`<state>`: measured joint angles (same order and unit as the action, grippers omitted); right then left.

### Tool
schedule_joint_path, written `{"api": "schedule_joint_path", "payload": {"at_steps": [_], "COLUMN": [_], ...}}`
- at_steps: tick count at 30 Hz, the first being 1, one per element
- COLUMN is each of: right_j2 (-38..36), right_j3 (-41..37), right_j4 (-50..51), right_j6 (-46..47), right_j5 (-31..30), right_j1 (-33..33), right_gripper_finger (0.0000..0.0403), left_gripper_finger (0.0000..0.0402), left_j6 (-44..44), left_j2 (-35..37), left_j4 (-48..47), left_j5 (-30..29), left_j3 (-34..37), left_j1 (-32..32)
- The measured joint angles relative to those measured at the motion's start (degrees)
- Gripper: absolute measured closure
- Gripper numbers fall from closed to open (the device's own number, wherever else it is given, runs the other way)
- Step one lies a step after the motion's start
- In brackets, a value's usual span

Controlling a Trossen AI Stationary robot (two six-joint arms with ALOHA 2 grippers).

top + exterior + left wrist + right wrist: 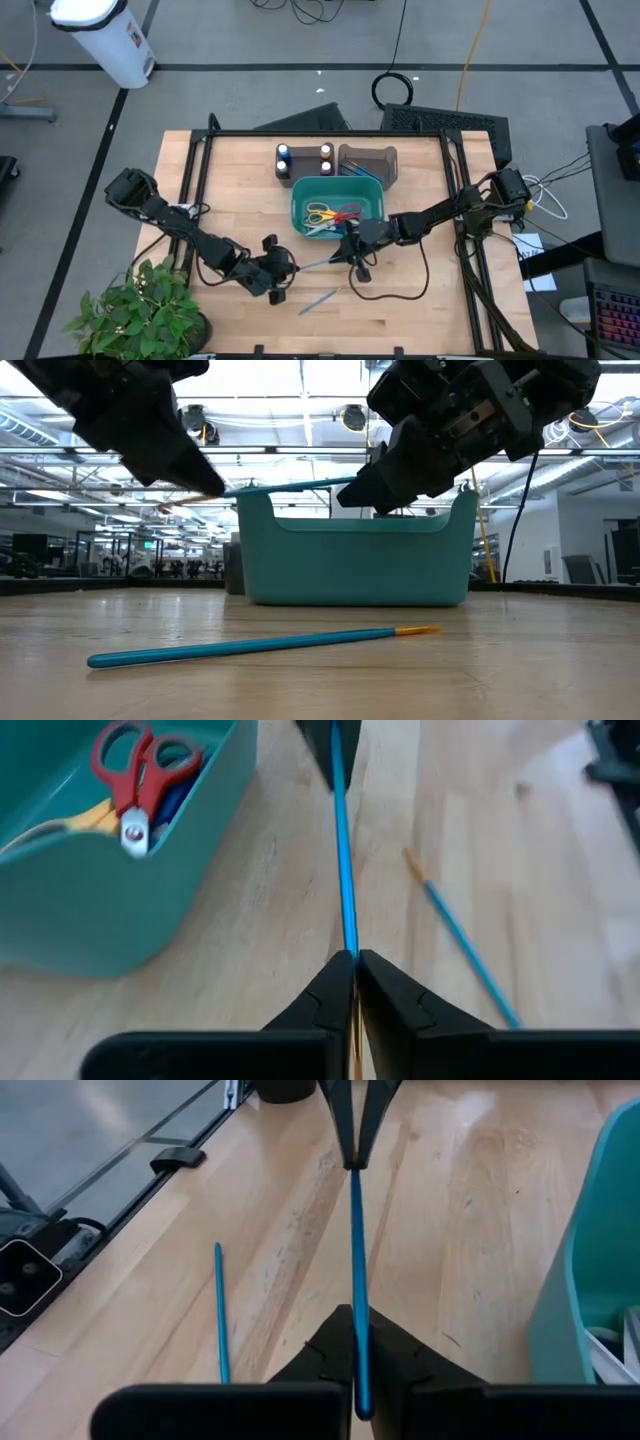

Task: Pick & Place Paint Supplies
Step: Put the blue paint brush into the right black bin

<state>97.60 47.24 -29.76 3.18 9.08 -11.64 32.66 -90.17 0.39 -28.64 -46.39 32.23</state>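
Note:
A thin blue paintbrush [322, 262] hangs level above the table, spanning between my two grippers in front of the teal bin [303, 190]. My left gripper [290, 269] is shut on its orange-tipped end and my right gripper [349, 254] is shut on its other end. A second blue paintbrush [260, 645] with an orange tip lies flat on the wood nearer the front edge. Small paint bottles [283, 155] with dark and white caps stand in a dark holder behind the bin. My left gripper pinches the brush between its two fingertips [335, 982] near its orange end [352, 1020], which pokes back past the fingers. The fingers point along the shaft, slanting down from the table's left. The brush is clear of the table. My right gripper pinches the blue handle [358, 1295] between its two fingers, a little short of its free end [362, 1405]. The fingers come from the table's right, slightly downward, and lie along the shaft. The brush hangs level, above the wood.
The teal bin holds scissors [135, 775] with red and yellow handles. A dark tray [372, 163] with blue brushes stands beside the bottle holder at the back. A potted plant [135, 305] sits at the front left corner. Bare wood lies along the front edge.

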Motion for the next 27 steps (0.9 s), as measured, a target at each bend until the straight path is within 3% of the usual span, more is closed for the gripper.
{"api": "schedule_joint_path", "payload": {"at_steps": [15,27], "right_j2": [-1.10,-12.92], "right_j3": [0.02,0.02], "right_j4": [0.97,16.05], "right_j6": [0.89,2.19], "right_j5": [-0.58,-13.44], "right_j1": [0.02,-2.36], "right_gripper_finger": [0.0403,0.0403], "left_gripper_finger": [0.0272,0.0254], "left_j6": [-3.13,-3.09], "left_j2": [2.41,12.98], "left_j4": [6.27,6.31], "left_j5": [0.33,2.71], "left_j3": [0.00,0.00], "left_j1": [-0.23,-0.33]}}
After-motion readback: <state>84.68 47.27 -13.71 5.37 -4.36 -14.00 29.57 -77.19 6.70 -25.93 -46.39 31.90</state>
